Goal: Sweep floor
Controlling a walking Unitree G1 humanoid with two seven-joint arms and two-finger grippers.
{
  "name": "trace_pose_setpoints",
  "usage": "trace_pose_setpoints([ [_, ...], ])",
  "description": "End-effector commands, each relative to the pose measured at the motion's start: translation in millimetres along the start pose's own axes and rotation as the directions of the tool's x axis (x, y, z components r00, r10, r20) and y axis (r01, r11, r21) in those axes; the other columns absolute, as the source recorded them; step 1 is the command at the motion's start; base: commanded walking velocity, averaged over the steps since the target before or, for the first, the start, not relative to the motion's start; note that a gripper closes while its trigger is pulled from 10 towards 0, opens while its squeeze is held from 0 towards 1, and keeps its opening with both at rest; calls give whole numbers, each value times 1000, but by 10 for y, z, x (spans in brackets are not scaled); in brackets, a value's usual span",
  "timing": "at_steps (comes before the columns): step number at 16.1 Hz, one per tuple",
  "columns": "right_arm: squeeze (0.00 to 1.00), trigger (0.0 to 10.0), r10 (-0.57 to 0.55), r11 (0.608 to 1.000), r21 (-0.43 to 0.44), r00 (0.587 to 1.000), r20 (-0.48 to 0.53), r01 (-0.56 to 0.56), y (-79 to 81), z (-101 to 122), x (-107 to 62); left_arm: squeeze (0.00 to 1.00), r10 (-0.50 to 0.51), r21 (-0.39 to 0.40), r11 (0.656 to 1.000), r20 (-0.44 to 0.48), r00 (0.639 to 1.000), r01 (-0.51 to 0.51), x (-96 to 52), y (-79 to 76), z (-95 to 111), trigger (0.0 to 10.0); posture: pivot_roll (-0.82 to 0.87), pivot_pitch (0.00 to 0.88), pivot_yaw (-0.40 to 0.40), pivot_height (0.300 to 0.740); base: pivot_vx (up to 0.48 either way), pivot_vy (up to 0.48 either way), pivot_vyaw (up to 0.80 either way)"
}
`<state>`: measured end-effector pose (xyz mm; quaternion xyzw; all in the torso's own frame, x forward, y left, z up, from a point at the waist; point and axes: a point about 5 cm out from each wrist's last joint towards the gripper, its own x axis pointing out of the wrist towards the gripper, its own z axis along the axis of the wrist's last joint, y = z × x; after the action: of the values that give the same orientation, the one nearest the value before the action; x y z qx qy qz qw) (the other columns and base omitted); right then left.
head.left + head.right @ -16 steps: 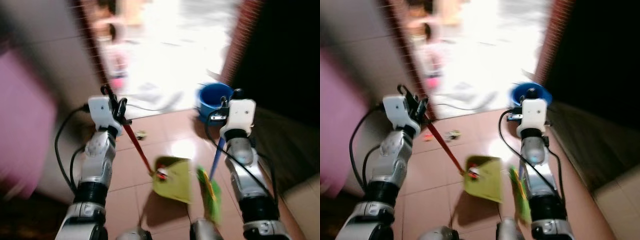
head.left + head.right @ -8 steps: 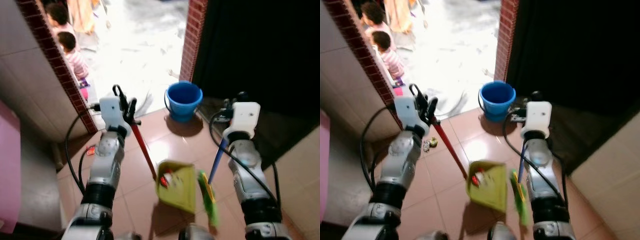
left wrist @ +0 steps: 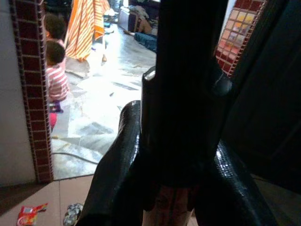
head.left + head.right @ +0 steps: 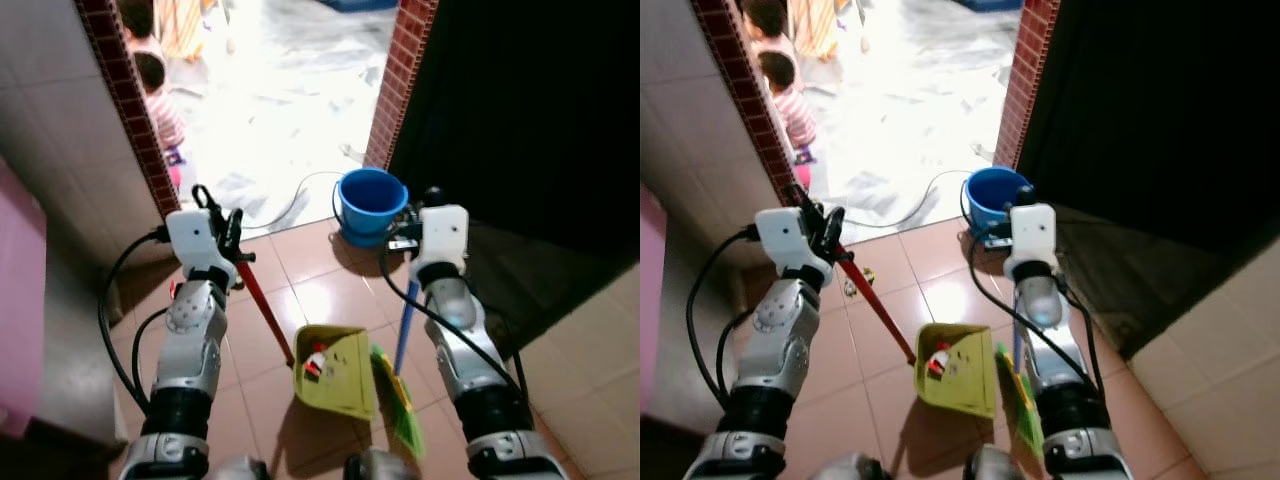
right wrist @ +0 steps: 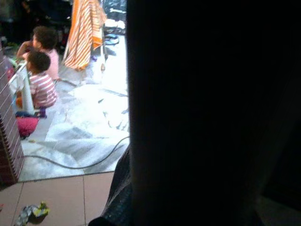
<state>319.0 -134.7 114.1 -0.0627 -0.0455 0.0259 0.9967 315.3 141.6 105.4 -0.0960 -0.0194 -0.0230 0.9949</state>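
My left gripper (image 4: 222, 214) is shut on the red handle (image 4: 264, 304) of a yellow-green dustpan (image 4: 338, 380), which hangs low over the tiled floor in front of me. A piece of red and white litter (image 4: 317, 362) lies in the pan. In the left wrist view the black fingers (image 3: 117, 169) close around the handle. My right gripper (image 4: 430, 200) is shut on the blue handle (image 4: 404, 328) of a green broom (image 4: 400, 405), whose bristles hang just right of the pan. Loose wrappers (image 4: 854, 285) lie on the tiles by the left wall.
A blue bucket (image 4: 370, 203) stands at the doorway beside the brick pillar (image 4: 400, 75). A cable (image 4: 290, 200) trails over the bright ground outside. Two children (image 4: 778, 78) sit outside at the left. A tiled wall (image 4: 60, 190) is at my left and darkness at my right.
The camera has turned and steadied, so the blur is gone and the doorway and bucket have shifted in the picture. Both grippers keep their hold on the dustpan and broom.
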Motion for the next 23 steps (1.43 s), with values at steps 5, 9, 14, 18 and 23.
trace_pose_setpoints([
  [5, 0, 10000, -65, 997, -39, 997, 28, 66, -215, 9, -31, 0, -29, -35, 999, 198, 980, 37, 275, -107, 561, 10000, -94, 0, 28, 740, 302, 0, -346],
  [9, 0, 10000, -89, 996, -29, 995, 42, 90, -244, 69, 21, 0, -22, -41, 999, 255, 967, 33, 358, -105, 763, 10000, -103, 0, 39, 740, 348, 0, 0],
  [14, 0, 10000, -73, 997, -31, 997, 36, 74, -202, 50, 22, 0, 61, -90, 995, 358, 932, -31, 416, -35, 1106, 10000, -92, 0, 37, 740, 392, 0, 0],
  [18, 0, 10000, -67, 997, -30, 997, 36, 68, -189, 49, 20, 0, 93, -119, 992, 365, 927, -52, 445, -11, 1149, 10000, -96, 0, 42, 740, 458, 0, 0],
  [23, 0, 10000, -58, 998, -28, 998, 34, 59, -168, 39, 16, 0, 141, -150, 985, 394, 908, -88, 503, -25, 1269, 10000, -96, 0, 44, 740, 445, 0, 0],
])
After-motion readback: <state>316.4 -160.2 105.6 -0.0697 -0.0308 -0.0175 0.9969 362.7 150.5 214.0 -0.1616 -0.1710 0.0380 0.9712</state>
